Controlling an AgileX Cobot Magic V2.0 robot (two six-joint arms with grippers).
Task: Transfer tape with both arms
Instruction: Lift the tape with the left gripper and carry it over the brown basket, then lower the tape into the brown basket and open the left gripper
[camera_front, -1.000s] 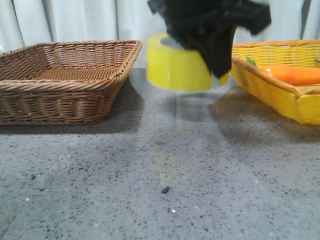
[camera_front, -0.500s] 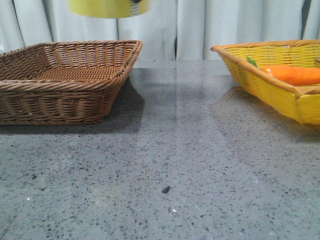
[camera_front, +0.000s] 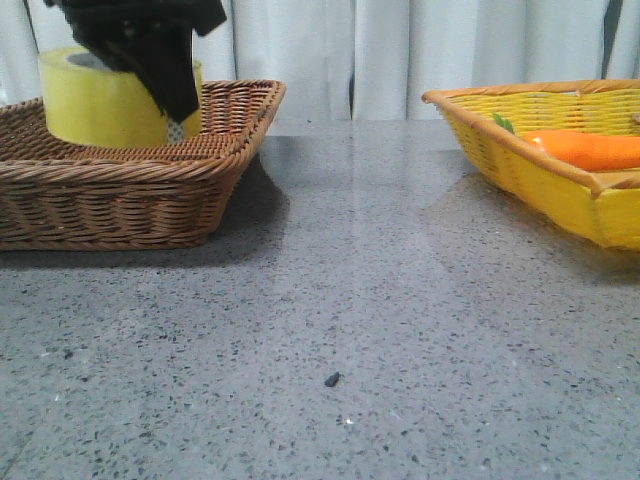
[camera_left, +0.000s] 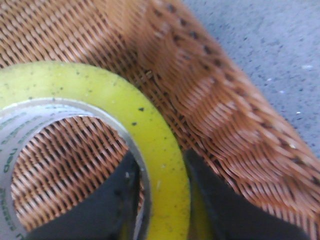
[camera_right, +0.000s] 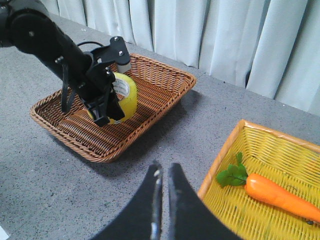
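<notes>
Nearest the front camera lies a bare stretch of the speckled grey stone desk (camera_front: 400, 330), with one small dark fleck (camera_front: 330, 379) on it. Farther back, two baskets stand well apart on that desk. In the shallow brown woven wicker basket (camera_front: 120, 190) the left pincer (camera_front: 172, 105), black and blurred, reaches down from above and is closed on the wide roll of translucent yellow packing tape (camera_front: 95, 105): in the left wrist view one dark finger (camera_left: 107, 200) sits inside the roll's white core, which bears green lettering, and the other finger (camera_left: 225, 210) presses the outer yellow face, so the wall of the roll is pinched between them. The roll lies flat with its open core facing up, at about the height of the brown basket's rim; through the core the wicker floor shows, and the roll hangs clear above that floor. The basket's sloping side wall runs just beyond the outer finger, and grey desk shows past its rim. The right pincer (camera_right: 162, 187) is well apart from the roll and holds nothing; its two dark fingers stand almost together with only a thin slit between them, above the open desk between the baskets. To one side of it sits the yellow woven basket (camera_right: 225, 150), holding an orange carrot with green leaves (camera_right: 272, 192). Behind everything hangs a pale pleated curtain (camera_front: 400, 50).
</notes>
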